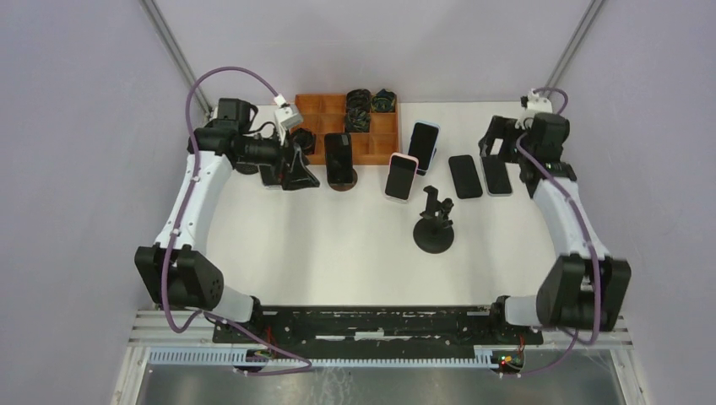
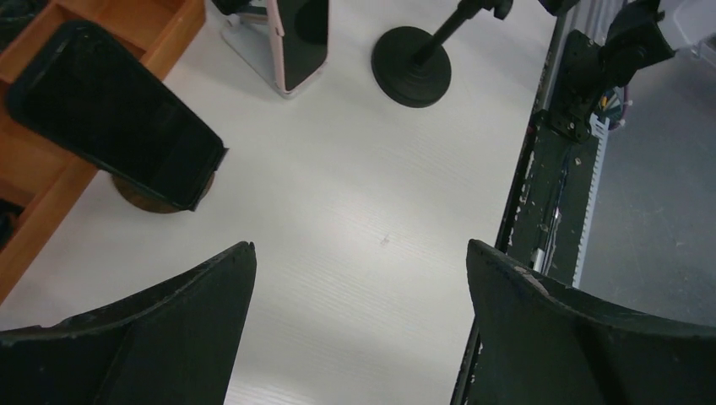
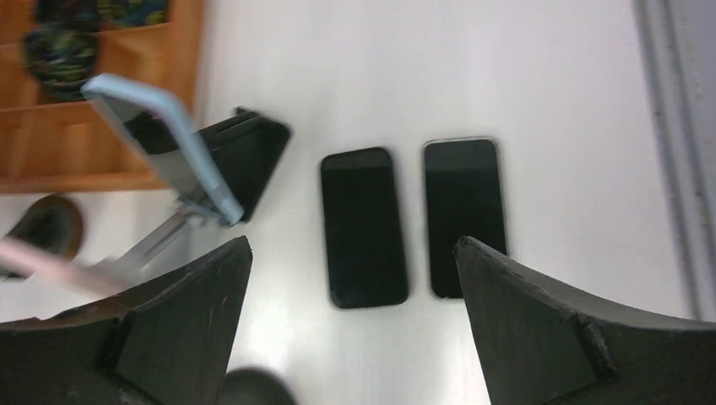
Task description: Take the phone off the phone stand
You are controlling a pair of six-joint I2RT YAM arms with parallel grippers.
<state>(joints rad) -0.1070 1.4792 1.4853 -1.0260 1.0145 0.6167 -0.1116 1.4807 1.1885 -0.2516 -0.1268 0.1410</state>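
Left gripper (image 2: pixel 359 253) spread wide | pink phone (image 2: pixel 300 38) top cut off | right gripper (image 3: pixel 350 245) likewise

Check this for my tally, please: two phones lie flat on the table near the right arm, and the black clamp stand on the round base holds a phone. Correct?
Not quite: the black clamp stand is empty, as the top external view shows. The two phones do lie flat on the table near the right arm.

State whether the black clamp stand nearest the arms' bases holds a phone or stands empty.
Empty. The black stand carries nothing on top, and no phone sits in it.
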